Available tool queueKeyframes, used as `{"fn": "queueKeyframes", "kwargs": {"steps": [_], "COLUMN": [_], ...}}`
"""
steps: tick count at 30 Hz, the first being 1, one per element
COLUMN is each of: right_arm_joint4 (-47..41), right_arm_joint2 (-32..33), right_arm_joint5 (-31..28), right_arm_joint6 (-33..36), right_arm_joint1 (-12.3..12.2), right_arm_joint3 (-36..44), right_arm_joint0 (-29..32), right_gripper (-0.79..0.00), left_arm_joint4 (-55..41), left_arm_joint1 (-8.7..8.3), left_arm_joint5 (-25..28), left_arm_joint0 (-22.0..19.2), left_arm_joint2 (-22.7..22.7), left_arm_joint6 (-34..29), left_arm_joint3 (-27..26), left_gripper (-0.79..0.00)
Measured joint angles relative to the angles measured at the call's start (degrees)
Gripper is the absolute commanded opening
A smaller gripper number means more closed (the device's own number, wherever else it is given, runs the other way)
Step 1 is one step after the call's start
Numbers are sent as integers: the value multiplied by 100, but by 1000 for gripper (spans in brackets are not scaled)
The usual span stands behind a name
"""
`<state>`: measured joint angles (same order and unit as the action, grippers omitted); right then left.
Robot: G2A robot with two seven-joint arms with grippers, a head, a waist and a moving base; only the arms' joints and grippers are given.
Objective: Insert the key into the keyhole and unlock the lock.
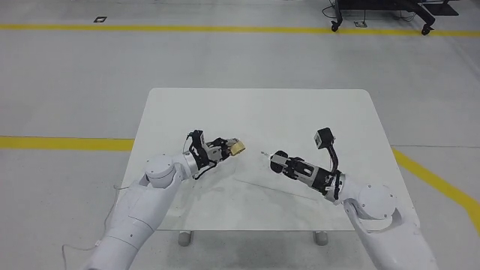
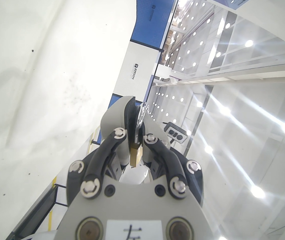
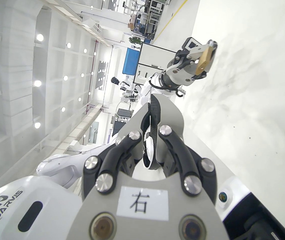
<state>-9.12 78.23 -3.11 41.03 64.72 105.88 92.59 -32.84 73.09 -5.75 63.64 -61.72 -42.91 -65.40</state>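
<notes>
The left hand (image 1: 225, 148) pinches a small square brass padlock (image 1: 237, 148); the right hand (image 1: 274, 160), opposite it, pinches a thin silver key (image 1: 264, 153), tip near the padlock but apart.

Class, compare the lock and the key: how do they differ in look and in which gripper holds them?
The lock is a brass-coloured block; the key shows as a thin pale sliver. The lock sits in the left gripper; the key juts from the right gripper. Both are held above the table, facing each other, not touching.
</notes>
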Motion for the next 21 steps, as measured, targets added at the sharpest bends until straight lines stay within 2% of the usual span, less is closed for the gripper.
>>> {"fn": "queueKeyframes", "kwargs": {"steps": [3, 11, 16, 21], "right_arm_joint4": [841, 1745, 1768, 1660], "right_arm_joint2": [-499, -1185, -1500, -1643], "right_arm_joint5": [301, 997, 1485, 1574], "right_arm_joint6": [-421, -1708, -2135, -2160], "right_arm_joint1": [46, 165, 241, 285], "right_arm_joint3": [-81, 66, 174, 68], "right_arm_joint0": [-211, -299, -311, -402], "right_gripper": [-785, -785, -785, -785], "left_arm_joint4": [-28, 153, 125, 121], "left_arm_joint1": [1, 55, 107, 133], "left_arm_joint5": [-51, 74, 230, 236], "left_arm_joint0": [13, 17, 83, 59], "left_arm_joint2": [-21, 97, 185, 245], "left_arm_joint6": [82, 604, 877, 814], "left_arm_joint3": [15, -13, -73, -44], "left_gripper": [-785, -785, -785, -785]}}
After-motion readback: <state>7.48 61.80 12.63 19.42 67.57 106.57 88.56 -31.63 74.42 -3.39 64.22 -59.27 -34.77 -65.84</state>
